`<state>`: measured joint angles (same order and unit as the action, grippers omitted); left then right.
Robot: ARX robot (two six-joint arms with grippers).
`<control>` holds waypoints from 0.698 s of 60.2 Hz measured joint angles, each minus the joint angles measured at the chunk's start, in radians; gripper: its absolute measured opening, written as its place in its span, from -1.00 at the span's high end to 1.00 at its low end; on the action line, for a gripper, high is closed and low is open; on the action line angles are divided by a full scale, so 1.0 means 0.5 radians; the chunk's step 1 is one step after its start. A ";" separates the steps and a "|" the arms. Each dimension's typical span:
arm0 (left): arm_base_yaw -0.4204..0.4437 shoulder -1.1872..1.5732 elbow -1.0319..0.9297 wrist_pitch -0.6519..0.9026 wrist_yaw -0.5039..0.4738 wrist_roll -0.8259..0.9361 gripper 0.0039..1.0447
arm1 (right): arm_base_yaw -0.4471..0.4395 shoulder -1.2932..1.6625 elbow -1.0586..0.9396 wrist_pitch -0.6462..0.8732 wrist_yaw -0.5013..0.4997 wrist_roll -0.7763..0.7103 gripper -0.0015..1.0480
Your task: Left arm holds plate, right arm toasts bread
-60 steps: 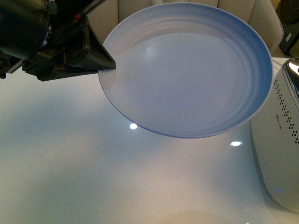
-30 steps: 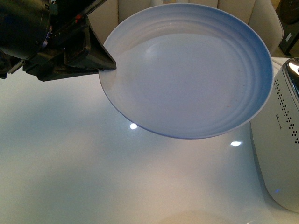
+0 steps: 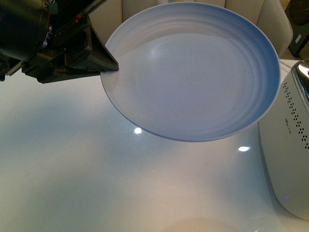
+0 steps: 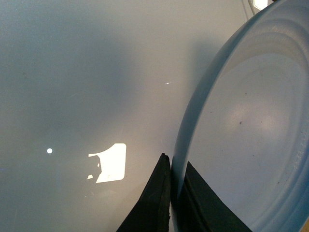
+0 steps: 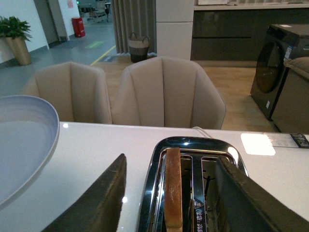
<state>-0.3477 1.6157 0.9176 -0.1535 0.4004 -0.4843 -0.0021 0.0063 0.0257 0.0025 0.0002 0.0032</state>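
Brown-crusted bread (image 5: 173, 193), one slice only, stood upright and edge-on in one of the two slots of the single chrome toaster (image 5: 207, 143), its top poking just above the rim. It lay directly between and a little below the jaws of the right pincer (image 5: 170, 159), which were half open to either side of the slice. The slice's long axis ran along the slot, so closing would likely press on its flat faces. The right arm was by far the nearer. The left pincer (image 3: 111, 66) was pinching the rim of the one pale blue plate (image 3: 193, 72), held tilted above the white surface (image 3: 96, 183), near the toaster and with nothing on it.
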 joint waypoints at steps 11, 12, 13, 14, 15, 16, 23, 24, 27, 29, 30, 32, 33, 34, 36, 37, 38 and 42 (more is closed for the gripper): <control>0.000 0.000 0.000 0.000 0.000 0.000 0.94 | 0.000 0.000 0.000 0.000 0.000 0.000 -0.65; 0.000 0.000 0.000 0.000 0.000 0.000 0.94 | 0.000 0.000 0.000 0.000 0.000 0.000 -0.71; 0.000 0.000 0.000 0.000 0.000 0.000 0.94 | 0.000 0.000 0.000 0.000 0.000 0.000 -0.74; 0.000 0.000 0.000 0.000 0.000 0.000 0.94 | 0.000 0.000 0.000 0.000 0.000 0.000 -0.83; 0.000 0.000 0.000 0.000 0.000 0.000 0.94 | 0.000 0.000 0.000 0.000 0.000 0.001 -0.85; 0.000 0.000 0.000 0.000 0.000 0.000 0.94 | 0.000 0.000 0.000 0.000 0.000 0.000 -0.86; 0.000 0.000 0.000 0.000 -0.001 0.000 0.94 | 0.000 0.000 0.000 0.000 0.000 0.000 -0.83; 0.000 0.000 0.000 0.000 -0.001 0.000 0.94 | 0.000 0.000 0.000 0.000 0.000 0.000 -0.83; 0.000 0.000 0.000 0.000 0.000 0.000 0.94 | 0.000 0.000 0.000 0.000 0.000 0.000 -0.83; 0.000 0.000 0.000 0.000 0.000 0.000 0.94 | 0.000 0.000 0.000 0.000 0.000 0.000 -0.83; -0.003 -0.001 -0.003 0.012 -0.023 -0.020 0.94 | 0.000 0.000 0.000 0.000 0.000 0.000 -0.83; -0.008 -0.008 -0.030 0.095 -0.090 -0.063 0.94 | 0.000 0.000 0.000 0.000 0.000 0.000 -0.83; -0.009 -0.011 -0.037 0.124 -0.134 -0.082 0.94 | 0.000 0.000 0.000 0.000 0.000 0.000 -0.83; -0.014 -0.014 -0.050 0.175 -0.186 -0.137 0.94 | 0.000 -0.001 0.000 0.000 0.000 0.000 -0.83; -0.013 -0.020 -0.056 0.224 -0.213 -0.201 0.94 | 0.000 -0.001 0.000 0.000 0.000 0.000 -0.83; -0.006 -0.027 -0.056 0.246 -0.211 -0.249 0.94 | 0.000 -0.001 0.000 0.000 0.000 0.000 -0.83; 0.000 -0.035 -0.056 0.252 -0.208 -0.275 0.94 | 0.000 -0.002 0.000 0.000 0.001 0.000 -0.83; 0.025 -0.056 -0.056 0.253 -0.193 -0.337 0.94 | 0.000 -0.002 0.000 0.000 0.000 0.000 -0.83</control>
<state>-0.3351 1.5879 0.8894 -0.0269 0.3038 -0.6529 -0.0021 0.0055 0.0257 0.0025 0.0002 0.0032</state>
